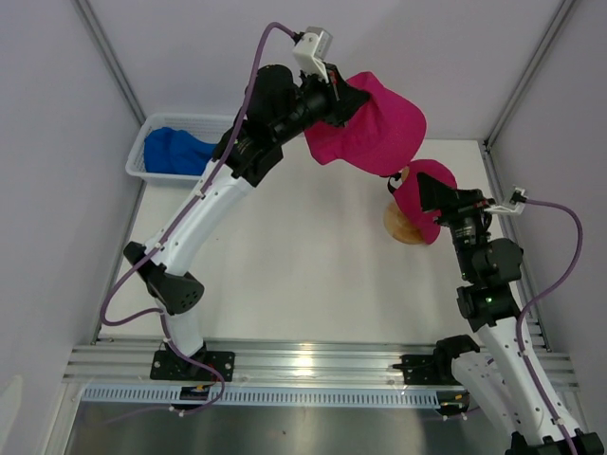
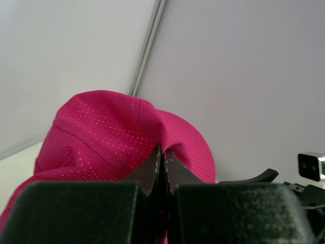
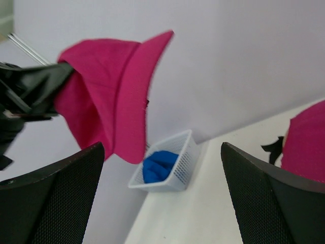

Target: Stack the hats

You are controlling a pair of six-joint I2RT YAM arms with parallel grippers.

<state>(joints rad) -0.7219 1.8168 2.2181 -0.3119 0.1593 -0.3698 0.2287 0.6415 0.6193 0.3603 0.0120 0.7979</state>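
Observation:
A magenta-pink hat (image 1: 372, 121) hangs in the air over the back of the table, brim pointing to the right. My left gripper (image 1: 339, 100) is shut on a fold of its fabric; in the left wrist view the jaws (image 2: 162, 152) pinch the dotted pink cloth (image 2: 106, 134). A second magenta hat (image 1: 424, 190) sits on a round wooden stand (image 1: 402, 227). My right gripper (image 1: 432, 197) stands open just beside that hat, holding nothing. The right wrist view shows the held hat (image 3: 111, 91), the hat on the stand (image 3: 307, 147) at the right edge, and wide-open fingers (image 3: 71, 178).
A white mesh basket (image 1: 138, 152) stands at the back left with a blue hat (image 1: 175, 150) in it; it also shows as the basket (image 3: 187, 150) and blue hat (image 3: 158, 165) in the right wrist view. Grey walls close the table on three sides.

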